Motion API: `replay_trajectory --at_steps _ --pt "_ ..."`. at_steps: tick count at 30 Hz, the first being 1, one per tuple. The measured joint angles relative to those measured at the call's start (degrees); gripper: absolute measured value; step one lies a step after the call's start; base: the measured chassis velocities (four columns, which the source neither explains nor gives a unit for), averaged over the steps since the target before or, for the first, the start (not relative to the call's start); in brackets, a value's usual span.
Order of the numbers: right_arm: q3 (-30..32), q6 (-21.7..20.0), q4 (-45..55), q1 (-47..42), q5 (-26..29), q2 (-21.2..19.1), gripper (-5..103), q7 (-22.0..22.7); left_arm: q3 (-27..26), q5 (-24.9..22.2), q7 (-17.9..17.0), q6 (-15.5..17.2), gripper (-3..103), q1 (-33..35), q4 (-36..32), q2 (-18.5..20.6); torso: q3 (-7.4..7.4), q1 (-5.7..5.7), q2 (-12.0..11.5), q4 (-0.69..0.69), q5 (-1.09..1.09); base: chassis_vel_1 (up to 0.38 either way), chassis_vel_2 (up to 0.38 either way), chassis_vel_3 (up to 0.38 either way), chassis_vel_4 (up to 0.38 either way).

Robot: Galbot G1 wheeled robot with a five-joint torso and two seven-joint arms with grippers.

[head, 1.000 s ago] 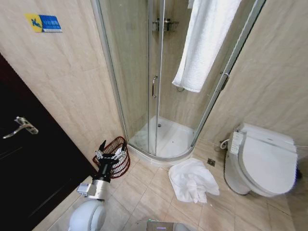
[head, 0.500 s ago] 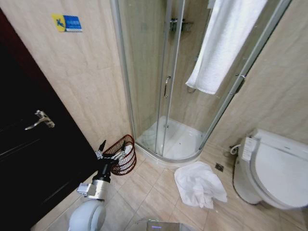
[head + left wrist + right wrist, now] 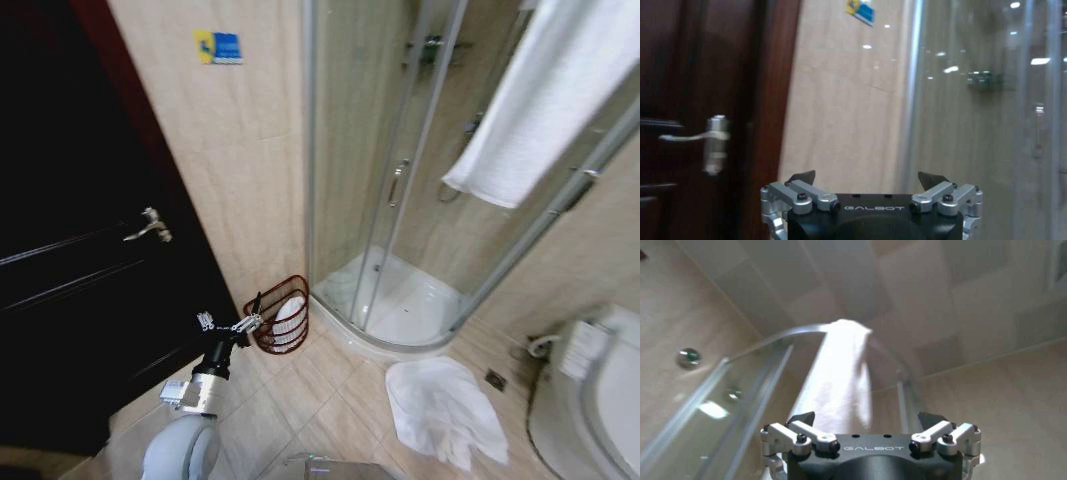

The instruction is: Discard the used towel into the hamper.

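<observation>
A crumpled white towel point(image 3: 445, 410) lies on the tiled floor in front of the shower. The hamper point(image 3: 285, 343), a small reddish-brown wire basket, stands against the wall between the dark door and the shower, with something white showing inside it. My left gripper point(image 3: 228, 325) is held low just left of the hamper, open and holding nothing. The left wrist view has the left gripper point(image 3: 867, 177) facing the wall and door. My right gripper point(image 3: 867, 417) is open too and points up at the ceiling.
A dark door point(image 3: 70, 300) with a lever handle point(image 3: 150, 228) is on the left. The glass shower enclosure point(image 3: 400, 200) stands to the right of the hamper, a long white towel point(image 3: 540, 110) draped over its top. A toilet point(image 3: 590, 400) sits at the right edge.
The head camera has swung left: the door now takes more of the picture and the toilet has slid to the right edge. The towel, the hamper and the left arm have not moved.
</observation>
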Motion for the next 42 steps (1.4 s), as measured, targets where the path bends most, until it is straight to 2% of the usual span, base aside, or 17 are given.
replay_trajectory --at_steps 5,9,15,28,42 --pt "0.85 -0.87 0.45 -0.75 0.57 0.23 100 -0.62 0.00 0.00 0.00 0.00 100 0.00 0.00 0.00 -0.12 -0.10 -0.22 0.02 0.00 0.122 0.130 0.116 0.138" --pt "2.12 -3.44 0.98 -1.38 0.65 0.26 100 -0.28 -0.01 0.00 0.00 0.00 100 0.01 0.00 0.00 -0.16 -0.13 -0.27 0.02 0.00 0.079 0.079 0.093 0.083" --pt "2.75 -5.65 1.56 -1.34 0.59 0.18 100 0.80 0.00 0.00 0.00 0.00 100 0.00 0.00 0.00 -0.16 -0.14 -0.27 -0.03 0.01 0.007 0.023 0.013 0.000" --pt "2.12 -5.71 2.21 -1.35 0.09 0.24 100 1.56 0.00 0.00 0.00 0.00 100 -0.01 0.00 0.00 -0.11 -0.07 -0.22 0.01 0.01 -0.097 0.095 0.089 -0.093" --pt "2.45 -5.78 2.43 -1.13 -0.39 0.02 100 2.91 0.00 0.00 0.00 0.00 100 0.00 0.00 0.00 -0.10 -0.08 -0.15 -0.01 0.01 -0.037 0.043 0.038 -0.038"
